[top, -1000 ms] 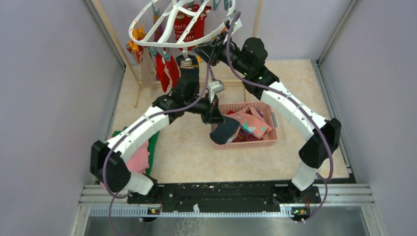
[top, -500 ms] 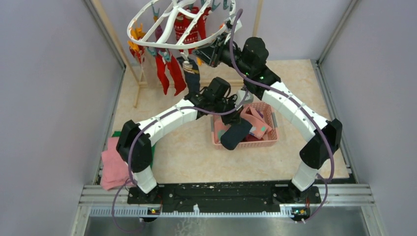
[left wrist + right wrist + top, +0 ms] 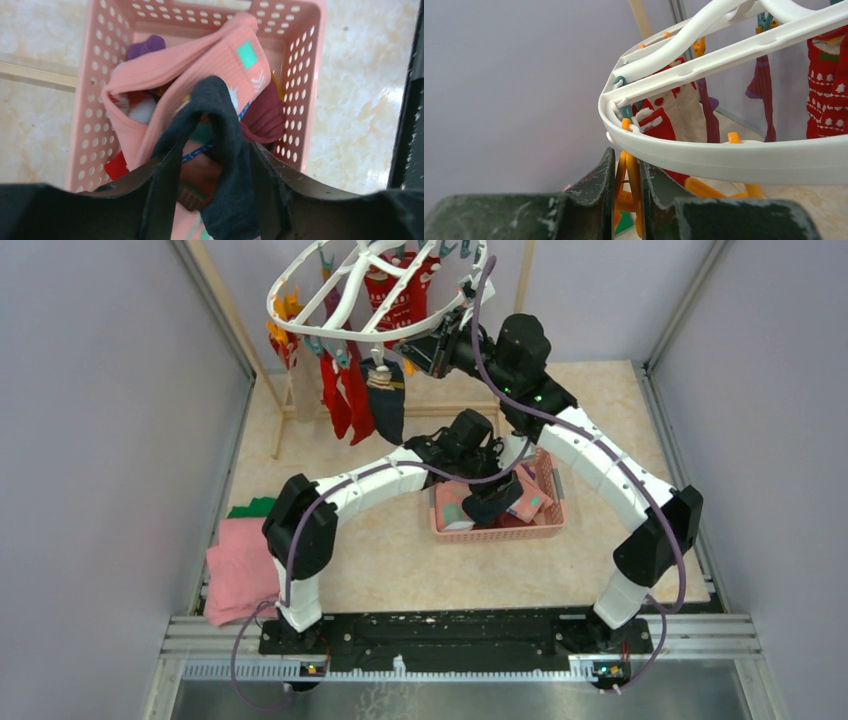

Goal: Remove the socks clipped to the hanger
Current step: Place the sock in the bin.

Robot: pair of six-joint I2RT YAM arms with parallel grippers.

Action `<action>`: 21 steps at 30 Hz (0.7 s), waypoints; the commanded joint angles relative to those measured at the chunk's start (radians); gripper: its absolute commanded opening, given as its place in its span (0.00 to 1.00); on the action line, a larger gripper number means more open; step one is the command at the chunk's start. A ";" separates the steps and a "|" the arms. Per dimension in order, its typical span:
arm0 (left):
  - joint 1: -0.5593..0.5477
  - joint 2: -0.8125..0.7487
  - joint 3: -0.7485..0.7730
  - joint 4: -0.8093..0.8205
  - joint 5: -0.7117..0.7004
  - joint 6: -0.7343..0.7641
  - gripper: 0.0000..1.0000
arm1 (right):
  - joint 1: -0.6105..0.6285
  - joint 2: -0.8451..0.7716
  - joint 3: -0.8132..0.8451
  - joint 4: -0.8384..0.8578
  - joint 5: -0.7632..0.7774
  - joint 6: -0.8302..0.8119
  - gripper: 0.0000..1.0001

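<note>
The white hanger (image 3: pixel 330 315) hangs tilted at the back, with red socks (image 3: pixel 340 390) and a dark one (image 3: pixel 388 400) clipped along its near-left rim. My right gripper (image 3: pixel 415 352) is at that rim, shut on an orange clip (image 3: pixel 631 172) just under the hanger (image 3: pixel 724 160); its fingers (image 3: pixel 601 175) pinch the clip's two legs. My left gripper (image 3: pixel 490 485) hovers over the pink basket (image 3: pixel 500 532). In the left wrist view the left gripper (image 3: pixel 212 150) stands open, a dark navy sock (image 3: pixel 220 110) draped loosely between the fingers and sagging into the basket (image 3: pixel 95 90).
The basket holds a pink sock (image 3: pixel 200 60), a maroon one (image 3: pixel 265 117) and others. A folded pink cloth (image 3: pixel 240 575) and a green cloth (image 3: pixel 258 508) lie at the near left. Wooden frame poles (image 3: pixel 225 300) stand behind the hanger. Grey walls close in both sides.
My left arm moved a little right and down over the basket, carrying the dark navy sock, and its jaws have parted. The right gripper stayed on the clip.
</note>
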 commanded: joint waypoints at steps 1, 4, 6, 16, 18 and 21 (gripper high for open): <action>-0.009 0.000 0.038 -0.027 -0.047 0.051 0.73 | 0.002 -0.056 0.024 -0.052 -0.023 -0.039 0.03; -0.008 -0.061 0.017 -0.116 -0.029 0.094 0.99 | -0.001 -0.067 0.022 -0.080 -0.016 -0.062 0.03; -0.008 -0.126 -0.027 -0.177 0.016 0.151 0.99 | -0.007 -0.076 0.013 -0.090 -0.012 -0.068 0.03; 0.043 -0.471 -0.222 -0.550 0.027 0.299 0.99 | -0.074 -0.129 -0.085 -0.042 0.013 -0.038 0.08; 0.124 -0.537 -0.242 -0.537 0.084 0.268 0.99 | -0.076 -0.139 -0.105 -0.042 0.025 -0.056 0.14; 0.319 -0.582 -0.224 -0.544 0.232 0.258 0.99 | -0.076 -0.172 -0.171 0.019 0.035 -0.073 0.29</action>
